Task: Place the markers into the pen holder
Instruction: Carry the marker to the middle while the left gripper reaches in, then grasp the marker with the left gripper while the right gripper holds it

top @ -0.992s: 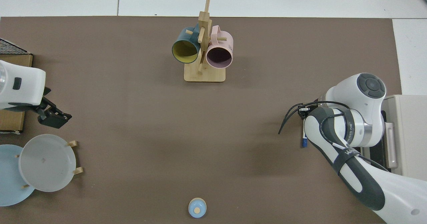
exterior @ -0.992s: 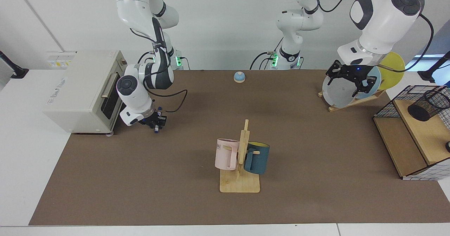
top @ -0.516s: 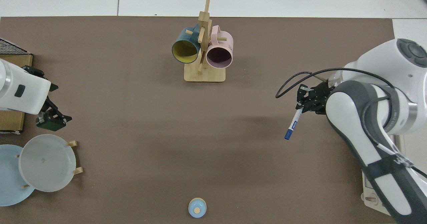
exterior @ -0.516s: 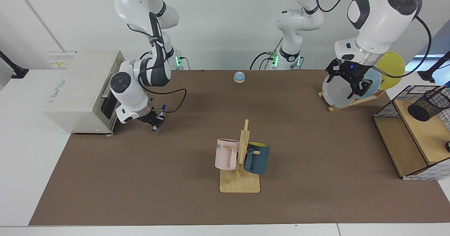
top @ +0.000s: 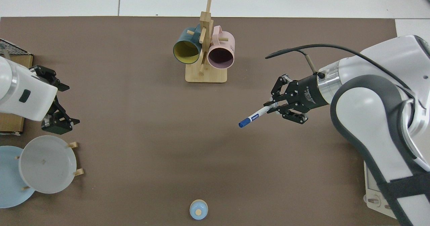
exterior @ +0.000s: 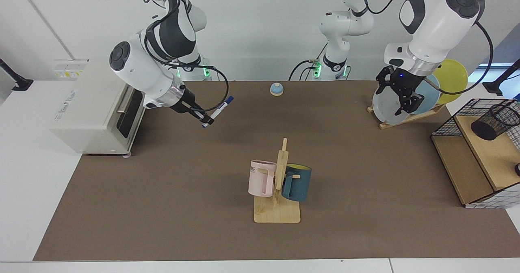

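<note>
A: How far along was the job?

B: Partway, by the look of it. The marker [exterior: 217, 109] was off the brown table [exterior: 162, 208] and pinched by its tail end in the right gripper [exterior: 204, 120], blue cap pointing away from the wrist. The pen holder [exterior: 495, 121] stood without it on the wooden shelf of the wire basket frame [exterior: 479, 159] at the far end of the table. The carry across and the drop into the cup were left to do.

A: And the right arm's pose?

B: It reached out from beside the toaster oven [exterior: 95, 106], forearm slanting down toward the middle of the table. From above, the right gripper [top: 276, 107] pointed toward the table's centre with the marker [top: 256, 114] jutting from it at a shallow slant, well apart from the mug rack [top: 205, 51].

A: The other arm?

B: The left arm waited near the plate rack [exterior: 410, 106]. The left gripper [exterior: 404, 100] hung in front of the grey plate, pointing down, fingers spread and holding nothing. Seen from above, the left gripper [top: 55, 110] sat between the basket frame's edge and the plates, so it was the nearer of the two to the pen holder.

A: Anything else on the table?

B: A small blue bell [exterior: 276, 89] near the back edge, clear of both arms
</note>
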Robot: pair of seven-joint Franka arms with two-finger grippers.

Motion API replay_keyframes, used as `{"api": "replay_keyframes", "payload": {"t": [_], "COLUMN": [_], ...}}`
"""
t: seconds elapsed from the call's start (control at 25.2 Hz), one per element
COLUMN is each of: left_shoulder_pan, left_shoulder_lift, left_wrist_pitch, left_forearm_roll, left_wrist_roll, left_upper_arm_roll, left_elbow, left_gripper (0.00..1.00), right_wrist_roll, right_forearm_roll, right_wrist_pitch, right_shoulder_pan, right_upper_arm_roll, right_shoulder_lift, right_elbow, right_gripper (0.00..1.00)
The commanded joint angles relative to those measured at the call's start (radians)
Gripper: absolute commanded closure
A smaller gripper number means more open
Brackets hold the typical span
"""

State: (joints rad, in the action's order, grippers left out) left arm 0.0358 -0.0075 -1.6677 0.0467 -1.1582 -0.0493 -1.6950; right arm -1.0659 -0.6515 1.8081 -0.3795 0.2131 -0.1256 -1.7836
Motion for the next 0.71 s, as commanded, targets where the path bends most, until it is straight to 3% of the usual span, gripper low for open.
{"api": "replay_keyframes", "payload": {"t": [0.0, 0.32, 0.67], "left_shoulder_pan": [0.012, 0.010, 0.018], "left_shoulder_lift": [-0.014, -0.014, -0.028], "left_wrist_pitch": [0.019, 0.006, -0.075], "left_forearm_roll": [0.012, 0.002, -0.099], "left_wrist_roll": [0.020, 0.026, 0.093], "left_upper_arm_roll": [-0.055, -0.184, -0.305], "left_elbow": [0.017, 0.029, 0.048], "left_gripper": [0.00, 0.00, 0.00], "right_wrist_roll": [-0.248, -0.620, -0.807], "right_forearm_roll": [-0.085, -0.088, -0.086], "right_wrist_pitch": [0.055, 0.273, 0.376], "right_shoulder_pan": [-0.082, -0.225, -0.292], "right_upper_arm_roll": [0.000, 0.000, -0.006], "right_shoulder_lift": [0.020, 0.035, 0.037], "right_elbow": [-0.003, -0.005, -0.007], "right_gripper": [1.00, 1.00, 1.00]}}
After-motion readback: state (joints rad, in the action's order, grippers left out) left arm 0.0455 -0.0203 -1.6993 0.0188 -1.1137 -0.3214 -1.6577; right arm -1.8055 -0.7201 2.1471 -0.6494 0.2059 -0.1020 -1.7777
